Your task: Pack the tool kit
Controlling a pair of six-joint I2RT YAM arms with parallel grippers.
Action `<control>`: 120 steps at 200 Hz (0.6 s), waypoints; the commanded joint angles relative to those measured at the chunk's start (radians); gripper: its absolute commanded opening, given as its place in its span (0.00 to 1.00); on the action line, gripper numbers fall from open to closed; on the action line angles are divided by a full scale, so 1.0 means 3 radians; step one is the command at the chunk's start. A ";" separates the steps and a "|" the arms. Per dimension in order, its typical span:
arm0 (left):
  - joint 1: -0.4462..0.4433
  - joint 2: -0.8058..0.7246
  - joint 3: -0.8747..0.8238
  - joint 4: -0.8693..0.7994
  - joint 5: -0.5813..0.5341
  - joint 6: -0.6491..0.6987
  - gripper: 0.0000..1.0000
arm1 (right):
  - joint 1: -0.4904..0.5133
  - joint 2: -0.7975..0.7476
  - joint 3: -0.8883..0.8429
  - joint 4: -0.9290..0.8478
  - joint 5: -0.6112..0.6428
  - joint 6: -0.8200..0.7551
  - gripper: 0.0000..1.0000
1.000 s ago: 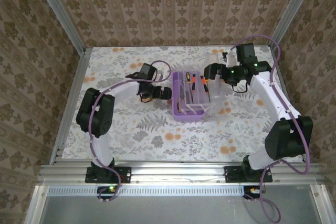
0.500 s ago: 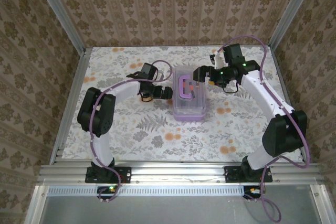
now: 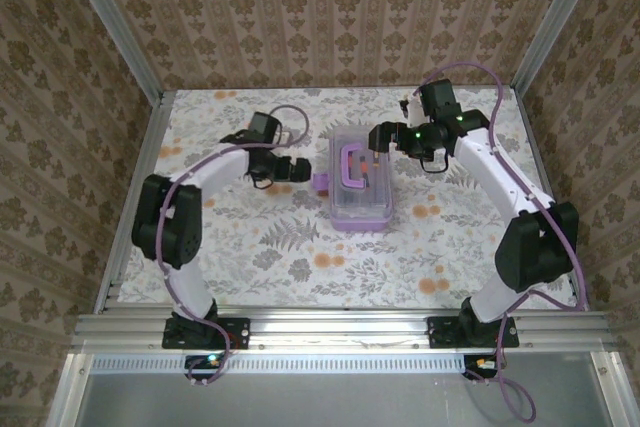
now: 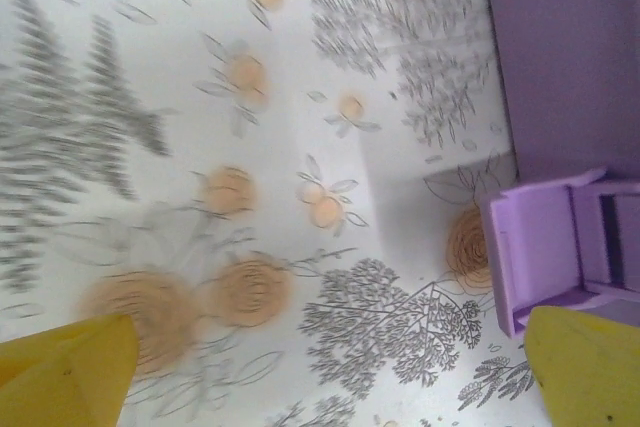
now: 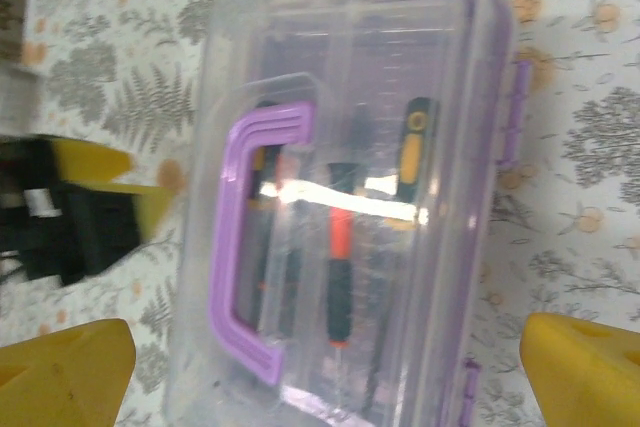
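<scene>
Top external view, from the near edge outward: both arm bases stand on the aluminium rail (image 3: 340, 328), and beyond it spreads the white table cloth (image 3: 260, 252) printed with grey ferns and orange flowers. At mid-table lies the tool kit, a small rectangular purple plastic box (image 3: 360, 219) set lengthwise near to far, its translucent clear lid (image 3: 376, 189) down and the purple handle (image 3: 351, 167) on top. A purple latch tab (image 3: 320, 182) juts from the box's left side, unfastened. The left gripper (image 3: 300, 169) hangs just left of that tab, pointing at the box. In the left wrist view, the left gripper (image 4: 325, 382) has its yellow fingertips (image 4: 65, 372) spread wide over bare cloth (image 4: 300, 97), released and grasping nothing. The latch tab (image 4: 545, 257) sits just beside the right-hand fingertip; contact cannot be told. Farther back, the right gripper (image 3: 380, 137) hovers at the box's far right corner. In the right wrist view, the right gripper (image 5: 320, 377) is likewise splayed open and empty above the lid (image 5: 440, 97). Through the plastic show an orange-handled tool (image 5: 340, 247) and a black-and-orange screwdriver (image 5: 413, 152) beside the handle (image 5: 240, 247), with the left gripper (image 5: 120, 182) past the box's side. Brown patterned walls (image 3: 330, 17) close the far end.
</scene>
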 commanded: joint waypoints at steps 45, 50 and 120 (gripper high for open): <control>0.0204 -0.0331 -0.0534 0.0194 0.0174 -0.0126 1.00 | 0.0200 0.0478 0.0155 0.0003 0.0243 -0.0019 1.00; 0.0213 -0.0318 -0.0622 0.0322 0.0263 -0.0201 1.00 | 0.0206 0.0505 0.0165 0.0007 0.0236 -0.0018 1.00; 0.0094 0.0022 -0.1043 0.1588 0.0898 -0.0866 1.00 | 0.0263 0.0627 0.0140 0.0052 0.0210 -0.0025 0.99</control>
